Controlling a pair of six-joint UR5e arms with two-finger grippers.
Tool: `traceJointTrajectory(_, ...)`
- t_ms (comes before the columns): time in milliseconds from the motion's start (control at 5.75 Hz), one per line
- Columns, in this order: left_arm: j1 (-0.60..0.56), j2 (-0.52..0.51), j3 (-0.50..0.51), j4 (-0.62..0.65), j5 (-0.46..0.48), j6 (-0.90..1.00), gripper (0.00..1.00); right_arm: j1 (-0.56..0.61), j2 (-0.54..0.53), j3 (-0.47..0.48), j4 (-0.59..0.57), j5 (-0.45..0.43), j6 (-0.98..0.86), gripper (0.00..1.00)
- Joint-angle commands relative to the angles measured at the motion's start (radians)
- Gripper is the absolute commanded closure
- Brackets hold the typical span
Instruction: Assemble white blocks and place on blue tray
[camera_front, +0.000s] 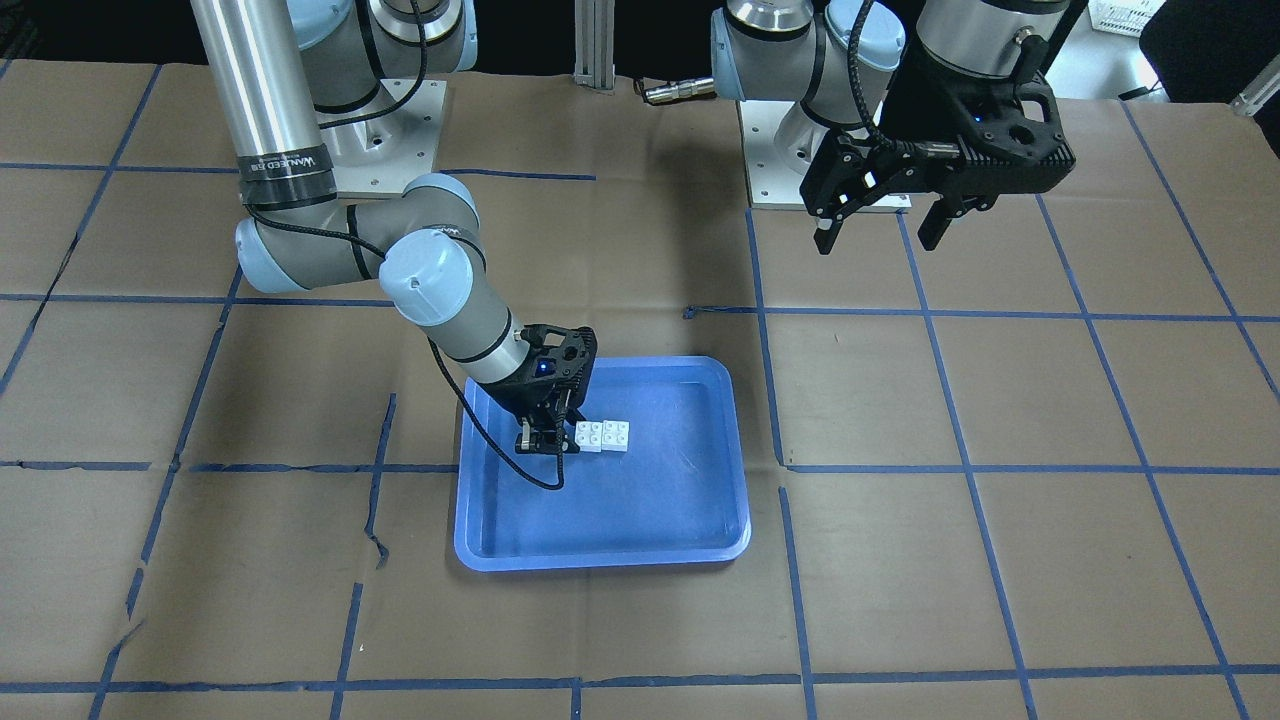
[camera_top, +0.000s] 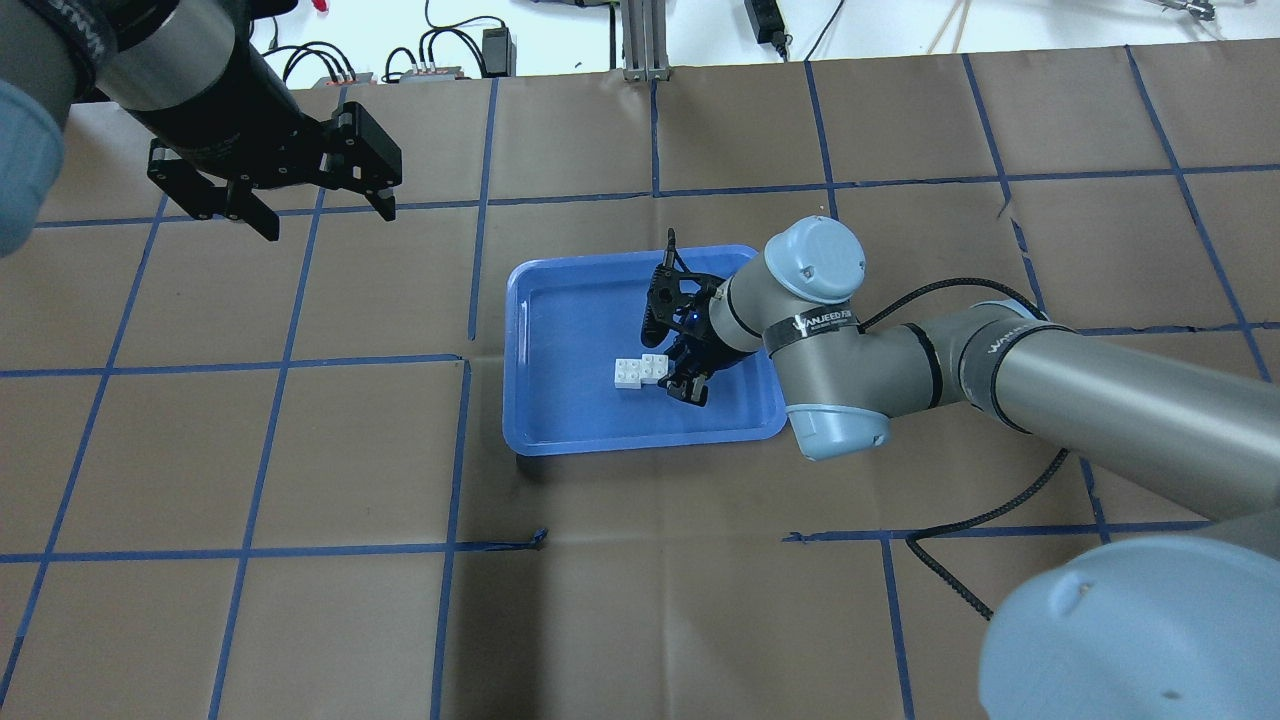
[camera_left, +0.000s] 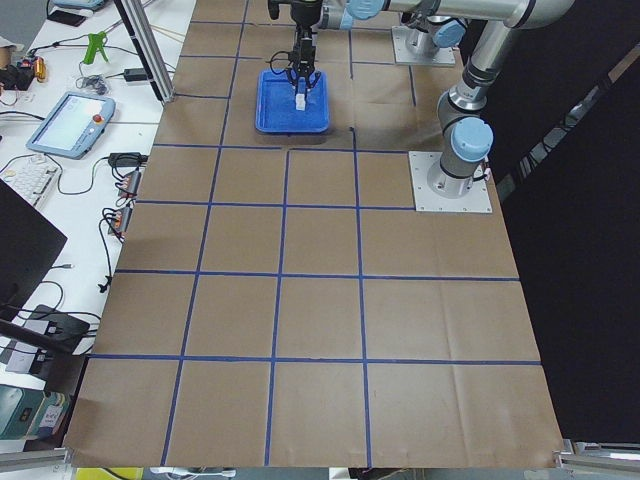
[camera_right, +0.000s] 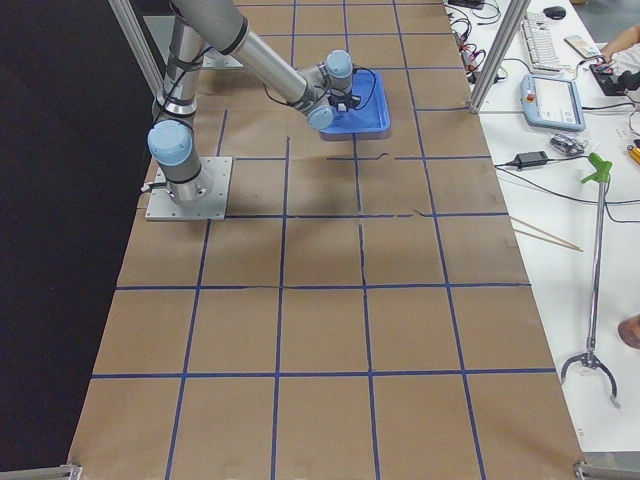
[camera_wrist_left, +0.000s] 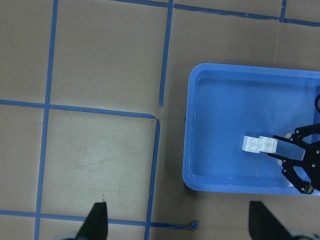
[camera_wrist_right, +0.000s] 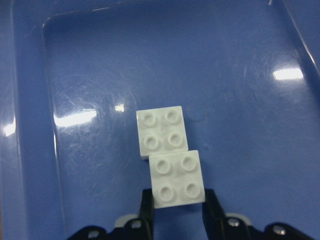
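Two white blocks (camera_wrist_right: 162, 135) lie in the blue tray (camera_front: 640, 500), joined with an offset, studs up. They also show in the front view (camera_front: 603, 436), the overhead view (camera_top: 640, 370) and the left wrist view (camera_wrist_left: 260, 144). My right gripper (camera_wrist_right: 177, 215) is low in the tray, its fingers (camera_wrist_right: 147, 212) closed against both sides of the nearer block (camera_wrist_right: 177, 178). It also shows in the front view (camera_front: 540, 438) and the overhead view (camera_top: 680, 385). My left gripper (camera_front: 880, 235) hangs open and empty high above the table, away from the tray (camera_top: 570, 340).
Brown paper with blue tape lines (camera_front: 930, 315) covers the table. The arms' base plates (camera_front: 400, 140) stand at the robot's side. Cables, a teach pendant (camera_left: 75, 120) and tools lie on the white benches beyond the table.
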Motion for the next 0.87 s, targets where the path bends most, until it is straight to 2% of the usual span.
traceJointTrajectory(0, 0.000, -0.002, 0.000, 0.000, 0.000, 0.000, 0.01, 0.000, 0.000, 0.000, -0.001, 0.000, 0.000, 0.58)
traceJointTrajectory(174, 0.000, 0.000, 0.000, 0.000, 0.000, 0.000, 0.01, 0.000, 0.000, 0.000, -0.001, 0.002, 0.000, 0.54)
traceJointTrajectory(696, 0.000, 0.000, 0.000, 0.000, 0.000, 0.002, 0.01, 0.000, 0.000, 0.000, 0.001, 0.002, 0.000, 0.51)
